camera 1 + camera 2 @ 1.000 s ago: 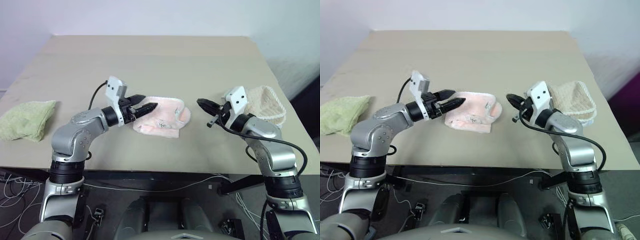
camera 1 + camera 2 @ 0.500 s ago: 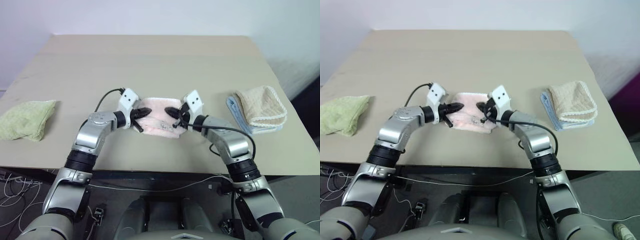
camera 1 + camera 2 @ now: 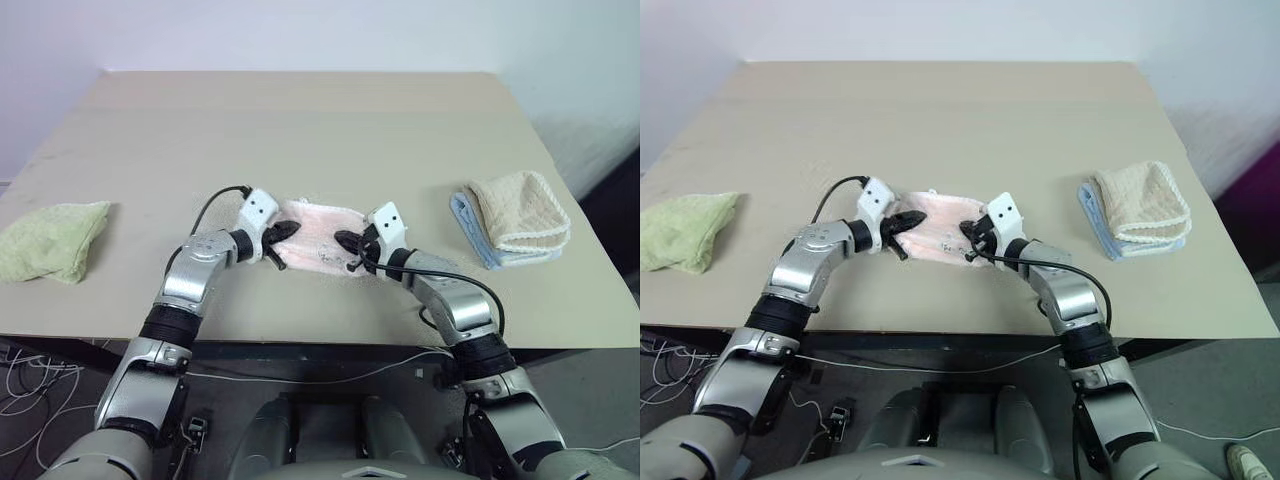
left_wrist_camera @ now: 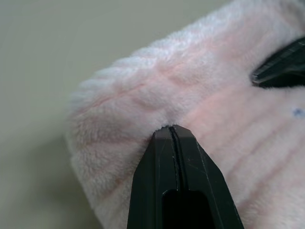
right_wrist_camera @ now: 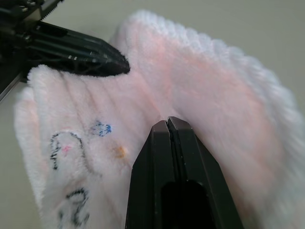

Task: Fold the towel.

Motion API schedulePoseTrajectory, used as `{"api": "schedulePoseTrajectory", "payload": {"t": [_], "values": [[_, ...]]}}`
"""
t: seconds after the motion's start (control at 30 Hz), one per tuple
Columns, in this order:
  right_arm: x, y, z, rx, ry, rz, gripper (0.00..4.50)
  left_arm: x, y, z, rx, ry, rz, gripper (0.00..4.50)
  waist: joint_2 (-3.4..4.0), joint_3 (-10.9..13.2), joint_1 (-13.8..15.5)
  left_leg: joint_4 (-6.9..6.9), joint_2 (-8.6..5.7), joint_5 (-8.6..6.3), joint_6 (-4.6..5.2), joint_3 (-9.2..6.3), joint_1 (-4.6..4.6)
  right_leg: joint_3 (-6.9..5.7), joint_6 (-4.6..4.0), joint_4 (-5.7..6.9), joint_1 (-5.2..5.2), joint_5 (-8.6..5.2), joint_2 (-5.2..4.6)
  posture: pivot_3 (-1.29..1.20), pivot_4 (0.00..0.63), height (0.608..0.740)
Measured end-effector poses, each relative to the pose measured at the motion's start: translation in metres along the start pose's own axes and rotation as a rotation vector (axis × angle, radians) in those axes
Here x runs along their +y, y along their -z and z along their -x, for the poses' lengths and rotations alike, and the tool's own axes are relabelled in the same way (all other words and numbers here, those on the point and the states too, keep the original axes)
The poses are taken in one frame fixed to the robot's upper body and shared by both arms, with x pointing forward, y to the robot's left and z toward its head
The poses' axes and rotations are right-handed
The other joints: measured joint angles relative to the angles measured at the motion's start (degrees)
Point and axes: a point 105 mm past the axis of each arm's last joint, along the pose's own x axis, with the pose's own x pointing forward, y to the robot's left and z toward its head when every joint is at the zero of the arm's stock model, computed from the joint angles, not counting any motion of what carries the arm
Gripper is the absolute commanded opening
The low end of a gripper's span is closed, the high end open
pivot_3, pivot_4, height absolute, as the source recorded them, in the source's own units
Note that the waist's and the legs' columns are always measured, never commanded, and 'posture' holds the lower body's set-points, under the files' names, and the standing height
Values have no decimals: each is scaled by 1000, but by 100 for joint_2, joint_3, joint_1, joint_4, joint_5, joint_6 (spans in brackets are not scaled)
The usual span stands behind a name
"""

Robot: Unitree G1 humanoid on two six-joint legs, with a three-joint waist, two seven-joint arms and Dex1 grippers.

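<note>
Both grippers dropped onto pink towel (image 3: pixel 318 238) | writing unreadable

Both arms down, fingers (image 3: pixel 283 233) now pinching towel (image 3: pixel 318 232).

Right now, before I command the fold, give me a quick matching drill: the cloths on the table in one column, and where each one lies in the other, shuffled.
Things:
1. pink towel
2. green cloth
3. beige cloth
4. blue cloth

Places:
A. at the table's left edge, apart from both arms
B. underneath another folded cloth on the right side
C. at the middle front, between the left gripper and the right gripper, both shut
D. on top of the stack on the right side

Pairs: 1-C, 2-A, 3-D, 4-B
</note>
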Motion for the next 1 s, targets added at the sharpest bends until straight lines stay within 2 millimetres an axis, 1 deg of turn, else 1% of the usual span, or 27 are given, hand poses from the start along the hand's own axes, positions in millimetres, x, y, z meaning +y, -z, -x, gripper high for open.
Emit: {"api": "schedulePoseTrajectory", "payload": {"t": [0.13, 0.2, 0.23, 0.27, 0.33, 0.4, 0.43, 0.57, 0.67, 0.7, 0.73, 0.9, 1.0], "values": [[-14, -28, 23, -76, 46, 40, 0, 23, -31, 22, -131, -81, 96, 31, 0, 0, 9, -1, 1, 0, 0, 0, -3, 0, 0, -2, 0, 0, -2, 0, 150, 740], [-19, -35, 32, -90, 63, 53, 0, 30, -36, 32, -145, -95, 167, 31, 0, 0, 7, -1, 1, 0, 0, -1, -2, -1, 0, -2, 1, 0, -1, 0, 150, 740], [-19, -36, 35, -89, 68, 61, 0, 32, -34, 36, -133, -93, 210, 31, 0, 0, 1, -2, 1, 0, 0, -1, -1, 0, 0, -2, 1, 0, 0, 0, 150, 740], [-21, -36, 38, -84, 74, 69, 0, 32, -28, 41, -108, -86, 270, 190, 0, 0, -10, -2, 1, 0, 1, 0, -1, 1, 0, -2, 0, 0, 0, 0, 150, 740], [-24, -34, 43, -73, 92, 70, 0, 31, -9, 50, -34, -73, 411, 580, 0, 0, -12, -2, 2, 0, 1, -1, 0, 0, 0, 0, 0, 0, 2, 0, 150, 740], [-25, -34, 44, -71, 97, 70, 0, 24, 9, 57, 27, -48, 544, 1239, 0, 1, -8, -1, 2, 0, 1, -1, 0, 0, 0, 0, 0, 0, 2, 0, 150, 740], [-25, -35, 44, -73, 98, 70, 0, 22, 13, 59, 42, -39, 582, 1576, -1, 1, -4, -1, 2, 0, 1, -1, -1, 0, 0, 0, 0, 0, 2, 0, 150, 740], [-24, -35, 43, -77, 93, 68, 0, 17, 18, 65, 77, 2, 702, 2956, -2, 1, 16, 0, 0, 0, 0, -1, -1, 0, 0, -2, 2, 0, 0, 0, 150, 740], [-22, -35, 42, -77, 86, 66, 0, 11, 23, 65, 103, 35, 777, 3963, -2, 1, 14, 0, 0, 0, 0, -1, -1, 0, 0, -2, 1, 0, -3, 0, 150, 740], [-21, -35, 42, -77, 86, 65, 0, 10, 21, 63, 102, 49, 792, 4352, -2, 1, 16, 0, 0, 0, 0, -1, 0, 0, 0, -2, 1, 0, -2, 0, 150, 740], [-21, -35, 42, -78, 85, 65, 0, 9, 19, 62, 103, 61, 803, 4480, -1, 1, 21, 0, 0, 0, 0, -1, 0, -1, 0, -2, 2, 0, -3, 0, 150, 740], [-21, -34, 41, -79, 84, 62, 0, 4, 17, 54, 106, 98, 856, 4480, -1, 1, 39, 0, -2, 0, -1, -1, 0, -1, 0, -2, 3, 0, -3, 0, 150, 740], [-21, -34, 41, -80, 91, 61, 0, -3, 16, 46, 109, 128, 881, 4480, -1, 1, 53, 1, -4, 0, -1, -1, 0, -2, 0, -3, 6, 0, -4, 0, 150, 740]]}}
